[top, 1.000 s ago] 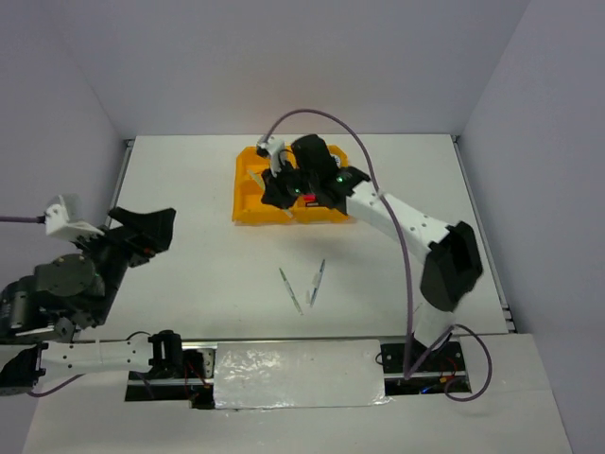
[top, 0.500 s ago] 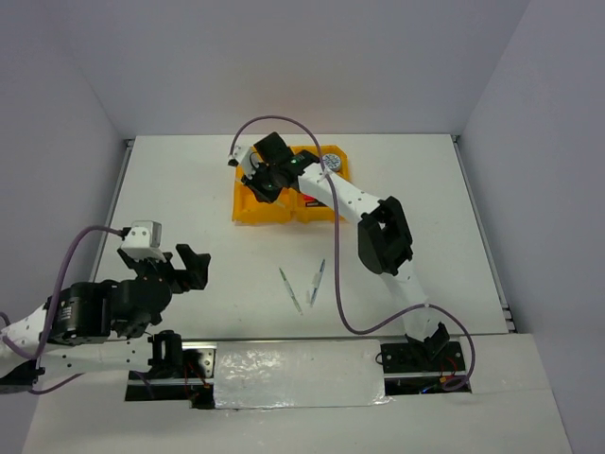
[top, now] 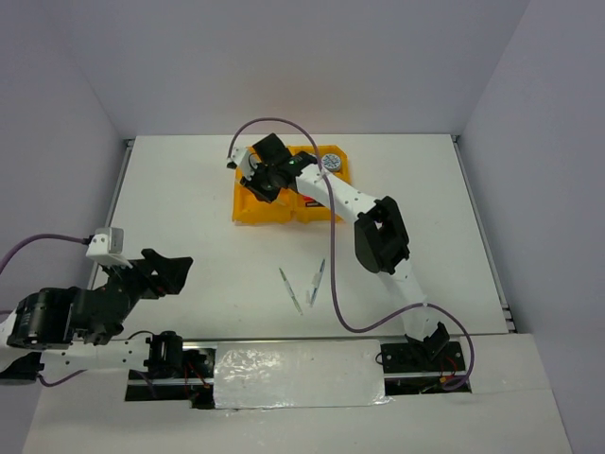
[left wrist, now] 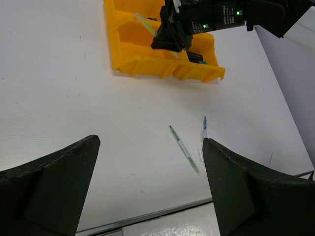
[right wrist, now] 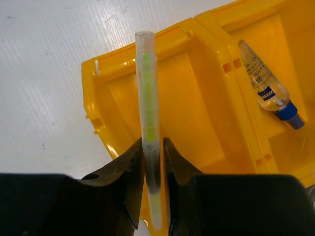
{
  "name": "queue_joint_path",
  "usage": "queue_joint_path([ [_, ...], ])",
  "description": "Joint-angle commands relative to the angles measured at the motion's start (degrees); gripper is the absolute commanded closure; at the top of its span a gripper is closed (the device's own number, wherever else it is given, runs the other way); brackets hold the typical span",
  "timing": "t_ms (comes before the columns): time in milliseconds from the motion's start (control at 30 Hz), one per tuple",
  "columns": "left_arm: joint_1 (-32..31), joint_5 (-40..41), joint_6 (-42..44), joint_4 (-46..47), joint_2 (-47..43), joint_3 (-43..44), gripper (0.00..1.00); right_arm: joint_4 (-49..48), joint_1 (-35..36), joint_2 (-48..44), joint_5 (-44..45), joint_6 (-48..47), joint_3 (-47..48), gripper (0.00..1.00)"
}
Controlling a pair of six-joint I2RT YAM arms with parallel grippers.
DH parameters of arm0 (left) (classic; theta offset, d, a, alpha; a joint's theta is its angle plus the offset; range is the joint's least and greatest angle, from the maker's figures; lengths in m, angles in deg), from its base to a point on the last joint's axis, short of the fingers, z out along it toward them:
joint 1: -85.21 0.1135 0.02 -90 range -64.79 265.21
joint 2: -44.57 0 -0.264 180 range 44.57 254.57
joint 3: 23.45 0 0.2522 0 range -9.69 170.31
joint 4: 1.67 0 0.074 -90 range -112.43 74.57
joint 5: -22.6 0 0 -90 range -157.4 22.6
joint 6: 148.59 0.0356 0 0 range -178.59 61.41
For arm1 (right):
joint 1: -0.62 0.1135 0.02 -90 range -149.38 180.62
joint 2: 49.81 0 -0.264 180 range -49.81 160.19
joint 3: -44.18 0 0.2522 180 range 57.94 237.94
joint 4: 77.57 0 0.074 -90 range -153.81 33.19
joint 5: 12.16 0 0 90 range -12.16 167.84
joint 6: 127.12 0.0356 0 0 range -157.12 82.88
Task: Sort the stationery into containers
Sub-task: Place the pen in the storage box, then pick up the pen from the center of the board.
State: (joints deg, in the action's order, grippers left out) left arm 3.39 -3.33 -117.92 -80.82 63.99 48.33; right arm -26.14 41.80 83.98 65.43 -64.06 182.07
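The orange-yellow tray (top: pixel 248 218) stands at the table's far middle. My right gripper (top: pixel 268 180) hovers over its left compartments, shut on a thin pale pen with a green core (right wrist: pixel 147 88); the pen points away over the tray (right wrist: pixel 206 113). A small clear bottle with a blue cap (right wrist: pixel 266 86) lies in a neighbouring compartment. A patterned tape roll (top: pixel 331 162) lies in the far right compartment. Two thin pens (top: pixel 291 290) (top: pixel 317 282) lie on the table in front of the tray, also in the left wrist view (left wrist: pixel 184 149) (left wrist: pixel 204 127). My left gripper (top: pixel 168 268) is open and empty at the near left.
White walls enclose the table on three sides. A metal rail (left wrist: pixel 147 216) runs along the near edge. A dark item with a red label (top: pixel 310 200) lies in the tray's near right compartment. The right arm's purple cable (top: pixel 274 121) loops above the tray.
The right gripper came down lower over the tray's left compartments, still holding the pen. The left arm swung about at the near left and now sits lower.
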Motion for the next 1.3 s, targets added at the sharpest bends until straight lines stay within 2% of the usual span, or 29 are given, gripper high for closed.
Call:
queue_joint_path([
  [0,-1.5,1.9,-1.6,-1.1,-0.1,1.6,0.02,-1.6,-0.7,2.0,0.9,-0.5,1.9,0.72],
  [33,-1.8,2.1,-1.3,-1.4,0.7,1.7,0.02,-2.0,-0.8,1.9,1.1,-0.5,1.8,0.70],
  [100,-2.1,2.5,-3.1,-3.9,2.5,2.3,0.02,-2.2,-1.1,1.5,1.1,-0.2,1.7,0.56],
  [233,-2.2,3.1,-5.5,-6.1,5.1,2.9,0.01,-2.5,-1.2,-0.6,0.0,0.0,0.3,0.38],
  [333,-2.2,3.3,-6.6,-6.9,6.2,3.0,0.01,-4.7,-1.4,-4.5,-0.1,1.7,-2.9,0.36],
  [433,-2.2,3.5,-7.3,-7.3,6.9,2.7,0.01,-8.1,-1.6,-14.1,0.8,7.0,-8.7,0.33],
  [500,-2.2,3.8,-8.3,-7.4,8.3,2.4,0.01,-13.5,-1.6,-23.4,4.4,13.3,-17.3,0.20],
  [533,-2.2,4.0,-9.0,-7.9,9.9,2.4,0.01,-16.6,-1.5,-26.5,6.6,18.7,-20.5,0.01],
  [567,-2.1,4.0,-9.2,-7.7,10.9,2.4,0.01,-18.2,-1.4,-29.8,9.5,21.9,-27.5,0.00],
  [633,-2.2,4.0,-10.3,-6.1,13.1,1.5,0.01,-20.9,-1.5,-38.8,20.1,29.0,-34.9,0.00],
  [667,-2.1,4.0,-10.9,-4.9,15.4,0.7,0.01,-21.7,-1.5,-41.5,23.2,35.5,-41.5,0.00],
  [733,-1.9,3.8,-10.7,-0.6,18.1,-2.9,0.01,-21.7,-1.6,-47.9,27.9,42.2,-47.3,0.00],
  [800,-1.0,1.6,-13.8,5.5,23.3,-5.9,0.01,-21.7,-1.4,-52.9,27.8,44.9,-54.9,0.00],
  [867,4.1,-2.9,-10.7,16.0,29.3,-7.5,0.01,-19.9,-1.5,-55.3,29.6,49.9,-60.6,0.00],
  [900,7.1,-10.5,-8.0,20.6,31.4,-9.1,0.01,-19.2,-1.5,-57.3,30.7,51.6,-62.2,0.00],
  [933,13.2,-14.9,-5.6,25.2,35.1,-10.0,0.01,-18.2,-1.5,-58.3,31.7,55.6,-63.8,0.00],
  [967,16.0,-18.9,-2.6,31.9,36.7,-10.6,0.01,-16.6,-1.5,-60.4,33.2,57.3,-66.6,0.01],
  [1000,18.4,-24.1,-2.0,33.6,38.0,-11.0,0.01,-16.1,-1.5,-61.5,33.6,59.3,-68.0,0.03],
  [1033,21.5,-25.2,-1.8,34.5,40.1,-10.7,0.01,-15.9,-1.4,-62.6,33.3,62.3,-69.6,0.05],
  [1133,24.7,-27.1,-0.9,35.8,42.4,-9.0,0.01,-17.8,-0.1,-66.9,33.9,67.8,-78.1,0.14],
  [1233,26.4,-27.9,-0.5,34.3,43.8,-7.6,0.01,-17.6,1.3,-68.9,37.4,72.9,-82.9,0.28],
  [1267,26.6,-27.9,-0.3,33.7,43.9,-7.0,0.01,-17.6,2.7,-68.6,37.5,73.5,-83.4,0.39],
])
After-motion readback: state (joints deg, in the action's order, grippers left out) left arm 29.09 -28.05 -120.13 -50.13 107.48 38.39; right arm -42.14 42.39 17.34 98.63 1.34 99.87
